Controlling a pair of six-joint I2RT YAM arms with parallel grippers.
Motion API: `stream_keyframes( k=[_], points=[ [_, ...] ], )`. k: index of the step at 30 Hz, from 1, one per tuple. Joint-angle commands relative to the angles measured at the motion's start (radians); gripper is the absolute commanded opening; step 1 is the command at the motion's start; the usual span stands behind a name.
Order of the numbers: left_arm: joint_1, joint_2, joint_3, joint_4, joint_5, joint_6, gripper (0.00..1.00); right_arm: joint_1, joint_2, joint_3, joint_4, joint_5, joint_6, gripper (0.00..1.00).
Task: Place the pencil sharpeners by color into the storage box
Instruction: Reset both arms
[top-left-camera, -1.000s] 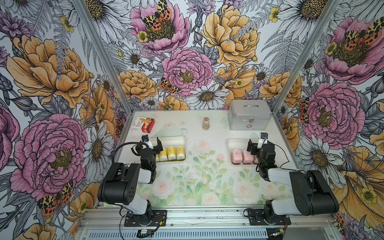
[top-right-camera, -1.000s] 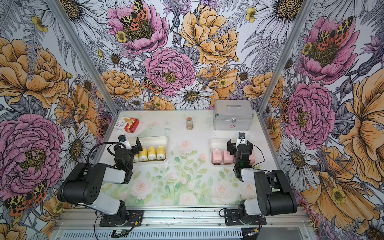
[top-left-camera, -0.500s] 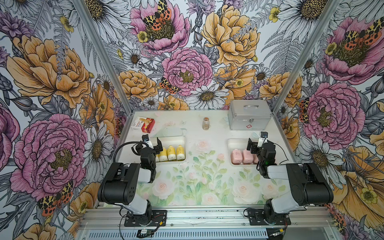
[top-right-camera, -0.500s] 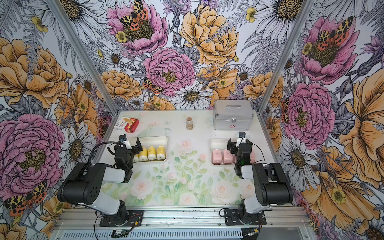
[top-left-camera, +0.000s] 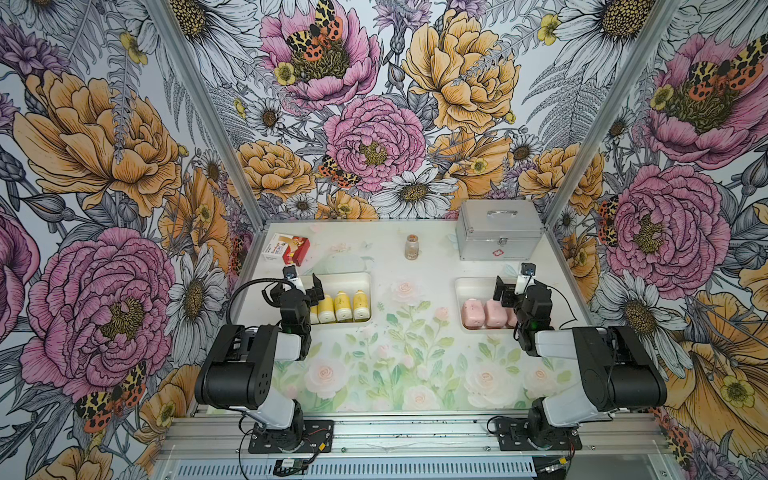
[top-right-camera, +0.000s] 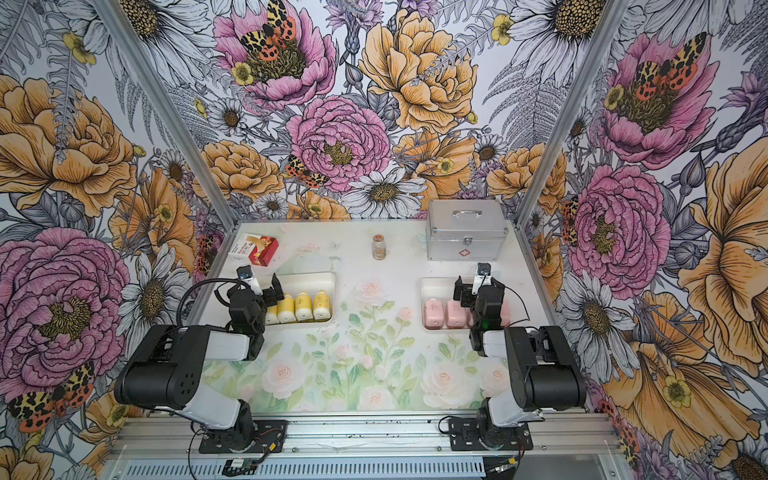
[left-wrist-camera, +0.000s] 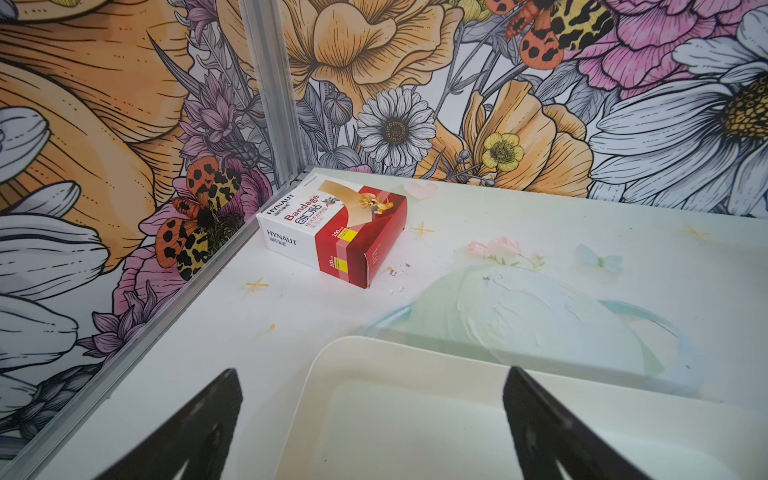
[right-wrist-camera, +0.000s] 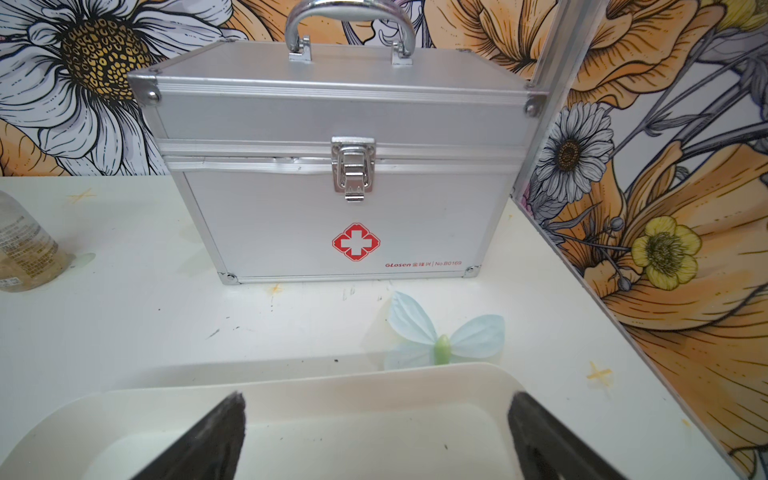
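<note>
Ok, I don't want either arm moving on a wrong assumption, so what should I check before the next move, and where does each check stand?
1. The left gripper is open with nothing between its fingers: ok.
2. The right gripper is open and empty: ok.
3. The visible yellow bottle-shaped plastic sharpeners all lie in the left cream plastic tray: ok.
4. The visible pink rounded plastic sharpeners all lie in the right cream plastic tray: ok.
5. Full count in each tray: cannot tell, since each gripper hides part of its tray in both top views.
</note>
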Motion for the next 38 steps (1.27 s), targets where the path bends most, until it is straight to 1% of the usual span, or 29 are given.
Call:
stream_keyframes(
  k=[1, 32, 35, 38],
  points=[
    [0.008, -0.006, 0.010, 0.005, 0.011, -0.007, 0.99, -0.004, 0.010, 0.021, -0.006, -0.010, 0.005, 1.00],
    [0.010, -0.005, 0.012, 0.003, 0.013, -0.007, 0.99, -0.004, 0.011, 0.022, -0.007, -0.010, 0.005, 1.00],
    [0.022, -0.007, 0.016, -0.011, 0.043, -0.014, 0.99, -0.004, 0.011, 0.022, -0.007, -0.010, 0.005, 1.00],
    [0.023, -0.007, 0.016, -0.010, 0.043, -0.015, 0.98, -0.004, 0.009, 0.022, -0.006, -0.010, 0.005, 1.00]
  ],
)
